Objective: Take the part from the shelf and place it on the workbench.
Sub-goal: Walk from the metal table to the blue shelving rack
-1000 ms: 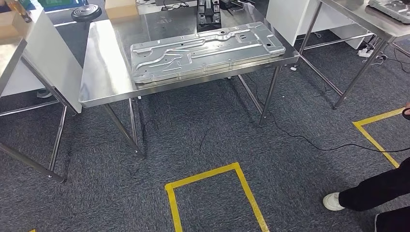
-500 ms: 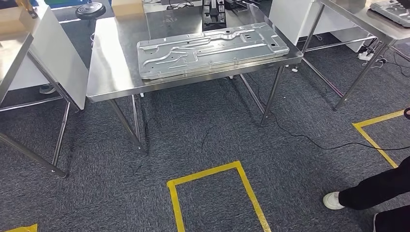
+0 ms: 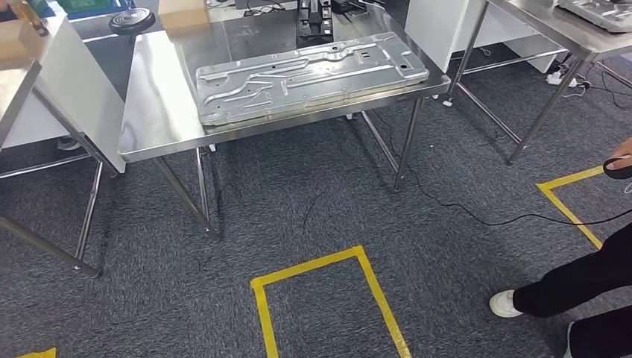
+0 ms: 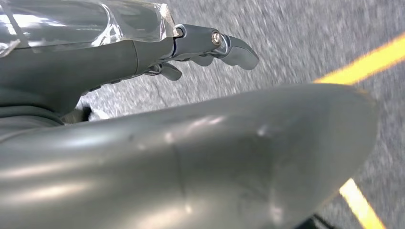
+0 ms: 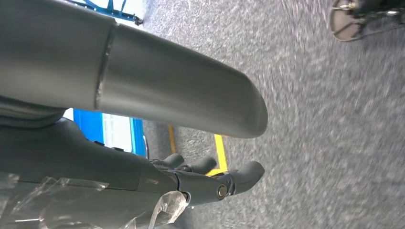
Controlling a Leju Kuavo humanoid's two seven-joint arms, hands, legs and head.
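While my left hand (image 4: 200,47) and right hand (image 5: 210,179) hung empty, fingers loosely apart, the part (image 3: 309,74) already lay on the worktop (image 3: 153,112). I judged placement complete; next I needed only to stand clear.

L hand (image 4: 143,52): smooth matte grey shell, clear crinkled plastic film taped over the back, dark grey fingers (image 4: 234,47) w/ small round silver screw at side. R hand (image 5: 157,183): same build, darker grey, film cover, same screw type, rounded fingertips (image 5: 250,171).
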